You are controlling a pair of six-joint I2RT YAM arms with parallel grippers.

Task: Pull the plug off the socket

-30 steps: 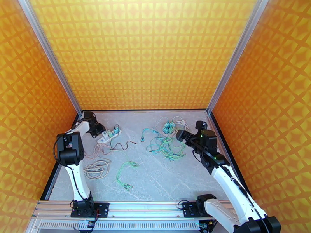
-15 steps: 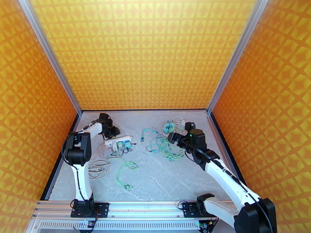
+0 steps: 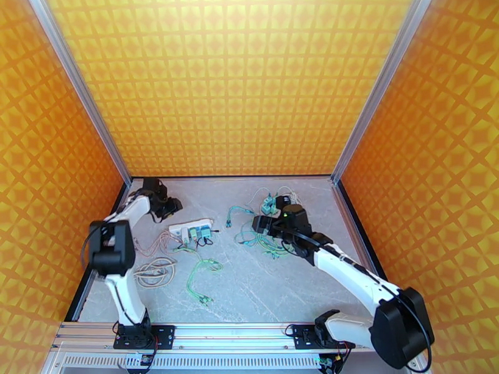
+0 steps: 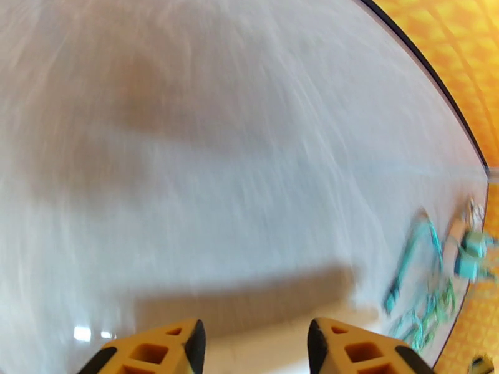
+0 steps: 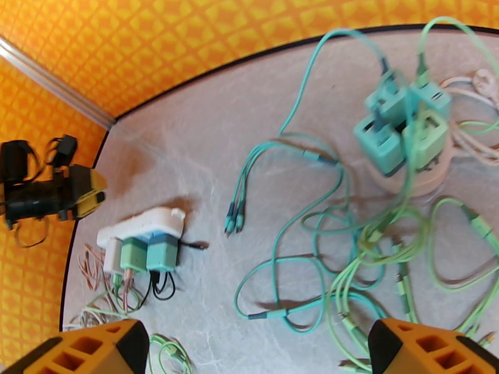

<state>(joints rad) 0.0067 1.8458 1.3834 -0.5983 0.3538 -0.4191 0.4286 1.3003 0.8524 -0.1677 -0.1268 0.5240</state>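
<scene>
The socket is a white power strip (image 3: 184, 229) (image 5: 145, 225) lying left of the table's middle. A teal plug (image 5: 163, 252), a green plug (image 5: 133, 254) and a white plug (image 5: 112, 257) sit in its near side, their thin cables trailing toward the front. My left gripper (image 3: 173, 207) (image 4: 252, 344) hovers behind and left of the strip, apart from it, open with nothing between its yellow fingers (image 5: 91, 186). My right gripper (image 3: 257, 224) (image 5: 256, 344) stands open over the tangle of green cables, to the right of the strip and clear of it.
A round pinkish socket hub (image 5: 430, 177) with several teal plugs (image 5: 399, 129) stands at the back right amid teal and green cables (image 3: 268, 239). A coiled white cable (image 3: 153, 270) and a green cable (image 3: 201, 278) lie front left. Orange walls close in three sides.
The power strip has shifted right and forward from the left wall. My left gripper has opened and drawn back from it. The right arm has swung left toward the middle.
</scene>
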